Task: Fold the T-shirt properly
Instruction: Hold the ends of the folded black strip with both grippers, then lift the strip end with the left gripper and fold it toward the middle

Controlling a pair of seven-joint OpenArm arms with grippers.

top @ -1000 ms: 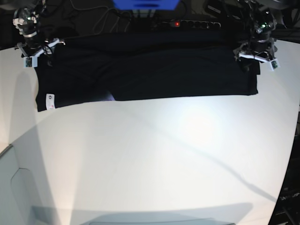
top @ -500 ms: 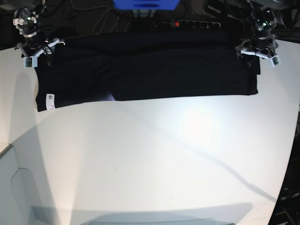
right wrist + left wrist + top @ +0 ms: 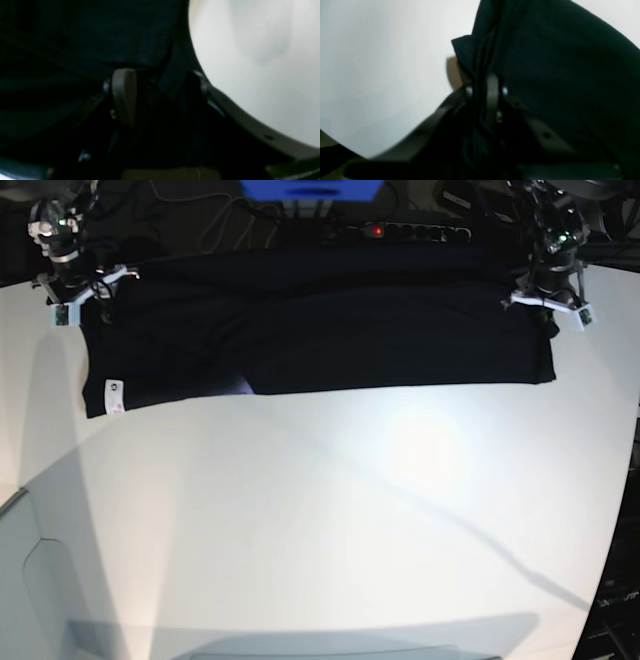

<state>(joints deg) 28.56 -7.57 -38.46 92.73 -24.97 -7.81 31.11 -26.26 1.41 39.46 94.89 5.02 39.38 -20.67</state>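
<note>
The black T-shirt (image 3: 330, 330) lies spread in a wide band along the far side of the white table (image 3: 330, 520), with its white tag (image 3: 114, 396) at the near left corner. My left gripper (image 3: 545, 298) is at the shirt's far right corner. In the left wrist view it (image 3: 482, 92) is shut on a fold of the black cloth (image 3: 557, 62). My right gripper (image 3: 78, 292) is at the shirt's far left corner. In the right wrist view its fingers (image 3: 123, 95) stand apart, with black cloth (image 3: 75, 37) lying between them.
A black power strip (image 3: 400, 230) with a red light and cables lies behind the shirt. A blue object (image 3: 310, 188) is at the far edge. The table's rounded edge runs down the right side and cuts the near left corner.
The shirt has slid slightly to the right; its tag and left edge moved right. The left gripper rose a little and came back down at the right corner.
</note>
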